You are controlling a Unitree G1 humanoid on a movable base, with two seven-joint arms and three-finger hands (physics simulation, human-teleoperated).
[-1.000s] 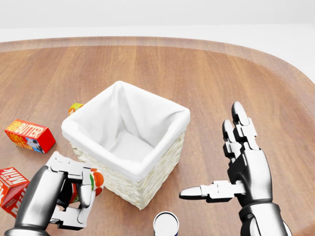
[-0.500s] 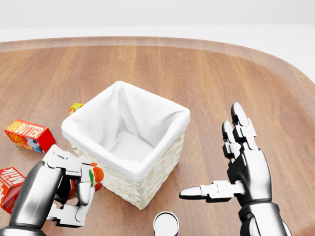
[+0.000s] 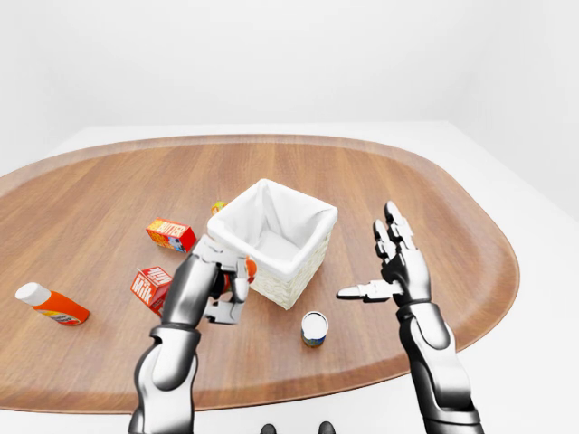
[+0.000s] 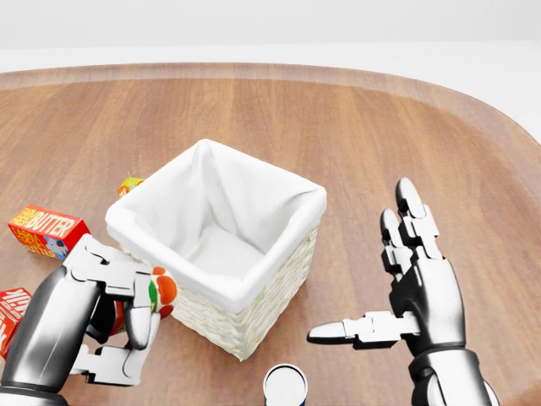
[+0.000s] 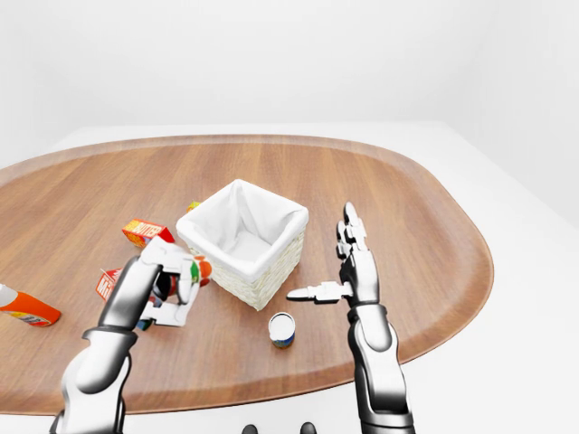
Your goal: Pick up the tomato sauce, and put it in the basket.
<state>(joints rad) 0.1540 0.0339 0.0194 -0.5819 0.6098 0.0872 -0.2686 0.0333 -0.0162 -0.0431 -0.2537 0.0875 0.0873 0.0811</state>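
Observation:
The tomato sauce [image 4: 161, 293], a small red can with a green and orange label, is held in my left hand [image 4: 127, 337], whose fingers close round it. It sits just left of the basket's near-left wall, below the rim. The basket [image 4: 254, 321] is square wicker with a white cloth lining and stands in the middle of the head view. My right hand [image 4: 389, 283] is open with its fingers spread, hovering to the right of the basket, holding nothing.
A butter box [image 4: 46, 230] and a milk box [image 4: 8, 309] lie left of the basket. A small yellow-green item [image 4: 128, 183] lies behind its left corner. A blue-sided can [image 4: 285, 385] stands below the basket. An orange bottle [image 3: 52, 306] lies far left on the round wooden table [image 3: 434, 208].
My left hand has lifted the tomato sauce a little, closer to the basket's rim height. The right hand and basket have not moved.

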